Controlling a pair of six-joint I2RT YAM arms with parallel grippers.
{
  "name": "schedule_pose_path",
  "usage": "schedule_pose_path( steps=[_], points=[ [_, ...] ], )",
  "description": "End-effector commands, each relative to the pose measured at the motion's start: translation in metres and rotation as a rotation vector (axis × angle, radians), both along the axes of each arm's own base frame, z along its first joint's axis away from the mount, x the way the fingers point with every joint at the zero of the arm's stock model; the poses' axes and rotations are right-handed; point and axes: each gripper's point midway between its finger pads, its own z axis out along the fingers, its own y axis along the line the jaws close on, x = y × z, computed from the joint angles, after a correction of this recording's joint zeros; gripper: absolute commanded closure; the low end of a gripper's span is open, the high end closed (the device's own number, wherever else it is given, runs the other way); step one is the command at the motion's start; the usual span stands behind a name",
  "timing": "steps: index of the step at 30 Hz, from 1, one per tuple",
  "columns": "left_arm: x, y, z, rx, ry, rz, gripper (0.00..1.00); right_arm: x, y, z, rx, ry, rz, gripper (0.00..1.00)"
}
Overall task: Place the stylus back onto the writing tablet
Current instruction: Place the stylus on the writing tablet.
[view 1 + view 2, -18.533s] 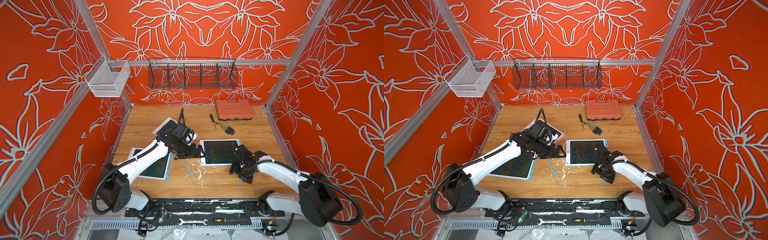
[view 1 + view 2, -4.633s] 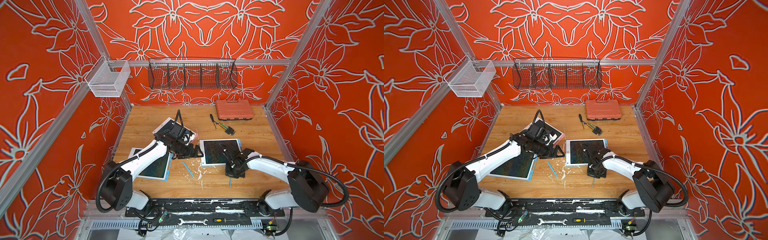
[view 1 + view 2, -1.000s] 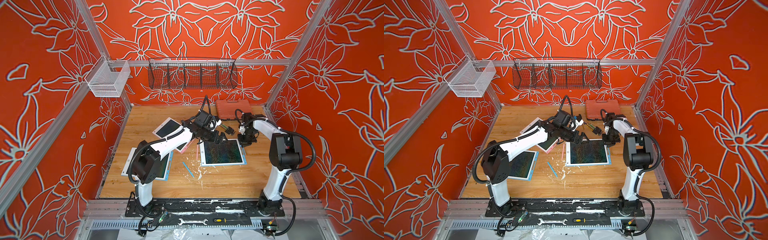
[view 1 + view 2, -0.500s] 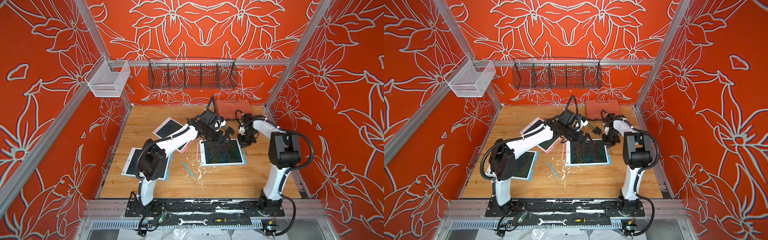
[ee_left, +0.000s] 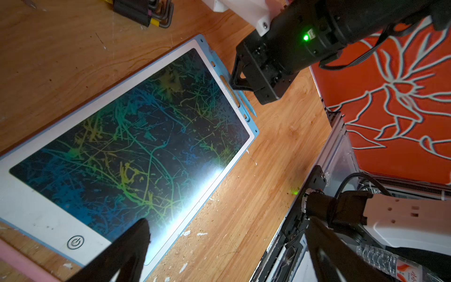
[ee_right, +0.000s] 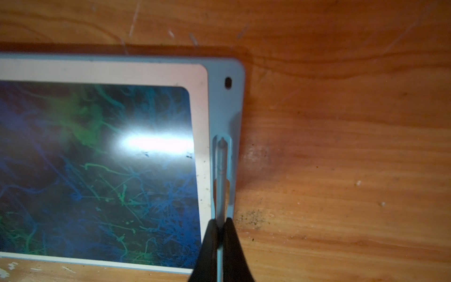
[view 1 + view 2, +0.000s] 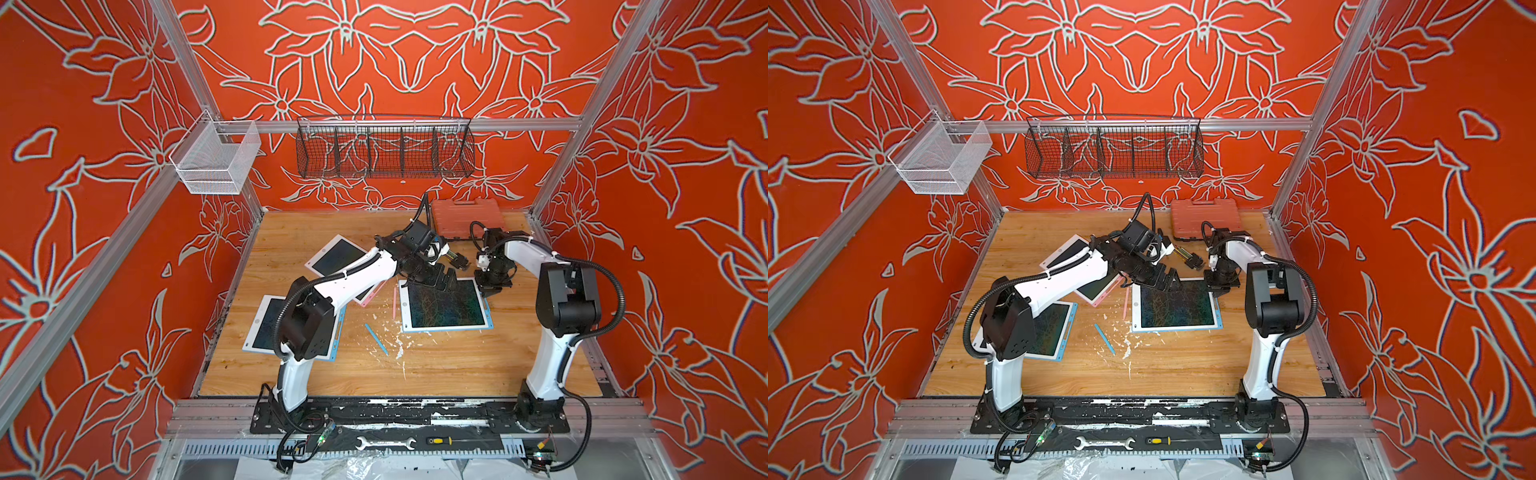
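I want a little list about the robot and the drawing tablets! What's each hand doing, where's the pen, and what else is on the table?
right gripper: shut on the blue stylus, laying it into the side slot of the blue writing tablet
left gripper: open, holding nothing, above the same tablet
loose pens: blue pen and pink pen lying on the wooden table
other tablets: second blue tablet, pink tablet
at the back: orange case

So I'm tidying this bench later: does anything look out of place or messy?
Yes. Two styluses lie loose on the wooden table, off any tablet: a blue stylus and a pink stylus, left of the blue-framed writing tablet. White flecks litter the wood beside them.
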Motion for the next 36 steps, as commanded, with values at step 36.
schedule_pose_path(
  steps=[36],
  points=[
    [0.0,0.025,0.003,0.053,-0.038,0.077,0.03,-0.01,-0.003,-0.016,-0.014,0.072,0.004,1.0]
  ],
)
